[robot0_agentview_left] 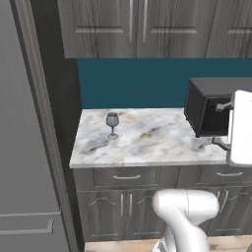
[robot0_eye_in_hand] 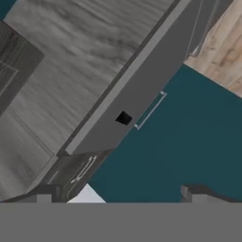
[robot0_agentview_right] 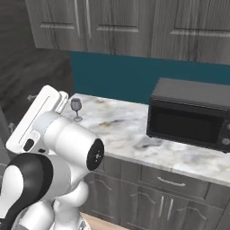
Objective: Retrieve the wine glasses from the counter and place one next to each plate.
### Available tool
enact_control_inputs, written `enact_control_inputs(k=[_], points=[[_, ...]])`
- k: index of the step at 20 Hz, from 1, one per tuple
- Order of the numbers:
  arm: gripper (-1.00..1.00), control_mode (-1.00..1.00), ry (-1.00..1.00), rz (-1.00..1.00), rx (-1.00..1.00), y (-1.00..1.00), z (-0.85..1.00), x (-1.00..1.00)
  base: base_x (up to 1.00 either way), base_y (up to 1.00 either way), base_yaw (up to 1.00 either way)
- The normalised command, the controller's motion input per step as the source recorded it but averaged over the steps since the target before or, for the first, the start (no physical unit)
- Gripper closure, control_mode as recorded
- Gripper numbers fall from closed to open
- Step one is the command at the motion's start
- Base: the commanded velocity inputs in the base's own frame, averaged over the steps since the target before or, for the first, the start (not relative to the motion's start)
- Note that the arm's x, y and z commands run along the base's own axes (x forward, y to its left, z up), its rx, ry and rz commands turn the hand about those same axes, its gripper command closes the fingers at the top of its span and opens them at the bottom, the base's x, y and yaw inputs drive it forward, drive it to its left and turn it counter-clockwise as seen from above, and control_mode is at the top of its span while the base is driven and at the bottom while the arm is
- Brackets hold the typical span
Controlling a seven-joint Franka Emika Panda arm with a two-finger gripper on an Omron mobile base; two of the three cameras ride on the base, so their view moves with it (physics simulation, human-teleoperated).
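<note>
Wine glass [robot0_agentview_left: 112, 124] stands upright on the marble counter [robot0_agentview_left: 147, 142], well left of the black microwave [robot0_agentview_left: 209, 110], toward the teal backsplash. Likely light, fragile and slippery; best pinched at the stem. Gripper [robot0_eye_in_hand: 118, 194] jaws spread wide, holding nothing.

A grey translucent wine glass [robot0_agentview_left: 112, 124] stands on the brown-veined white-grey marble counter [robot0_agentview_left: 147, 142] beside a black microwave [robot0_agentview_right: 191, 114].
</note>
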Motion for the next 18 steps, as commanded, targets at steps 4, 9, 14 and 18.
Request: enact_control_inputs(k=[4,9,14,18], points=[[-1.00,1.00,0.00,0.00,0.00,0.00,0.00,0.00,-0.04,0.92,-0.01],[-1.00,1.00,0.00,0.00,0.00,0.00,0.00,0.00,0.52,0.85,-0.09],[-1.00,1.00,0.00,0.00,0.00,0.00,0.00,0.00,0.82,-0.21,-0.04],[-1.00,1.00,0.00,0.00,0.00,0.00,0.00,0.00,0.15,-0.57,0.00]])
